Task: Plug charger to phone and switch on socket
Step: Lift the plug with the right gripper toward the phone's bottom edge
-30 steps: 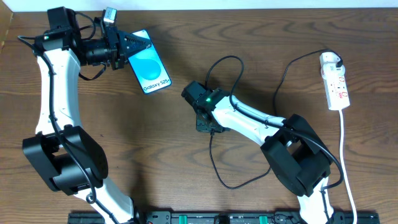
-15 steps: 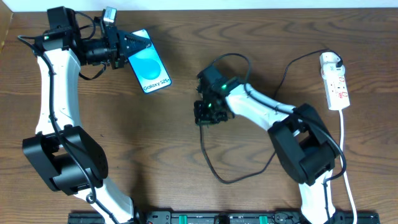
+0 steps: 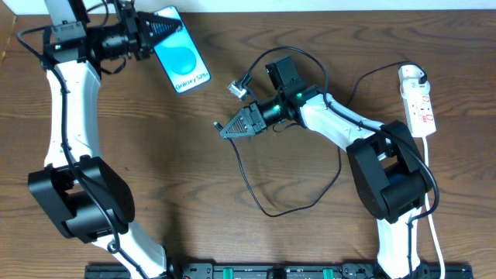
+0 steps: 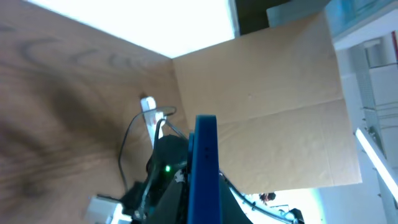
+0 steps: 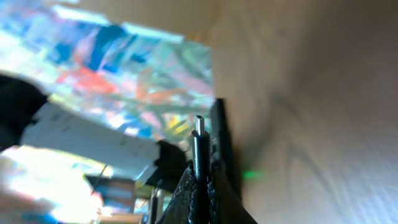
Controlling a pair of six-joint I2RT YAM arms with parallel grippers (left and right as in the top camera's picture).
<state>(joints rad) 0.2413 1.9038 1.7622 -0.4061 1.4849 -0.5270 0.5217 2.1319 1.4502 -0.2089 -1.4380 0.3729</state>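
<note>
My left gripper (image 3: pixel 174 29) is shut on the phone (image 3: pixel 186 66) and holds it up near the table's far edge, blue screen facing the overhead camera. The left wrist view shows the phone (image 4: pixel 204 162) edge-on between that gripper's (image 4: pixel 205 208) jaws. My right gripper (image 3: pixel 223 130) points left toward the phone, shut on the charger (image 3: pixel 260 203) near its small plug tip (image 5: pixel 199 127), which sticks out past the fingers (image 5: pixel 186 193). The black cable loops over the table to the white plug head (image 3: pixel 411 75) in the socket (image 3: pixel 418 105) at the far right.
The socket's white cord (image 3: pixel 431 201) runs down the right side to the front edge. A black rail (image 3: pixel 271 271) lies along the table's front. A cardboard wall (image 4: pixel 273 106) stands beyond the table in the left wrist view.
The left gripper has carried the phone toward the far edge. The right arm has lifted and swung round, so its gripper now points left with the cable tip toward the phone.
</note>
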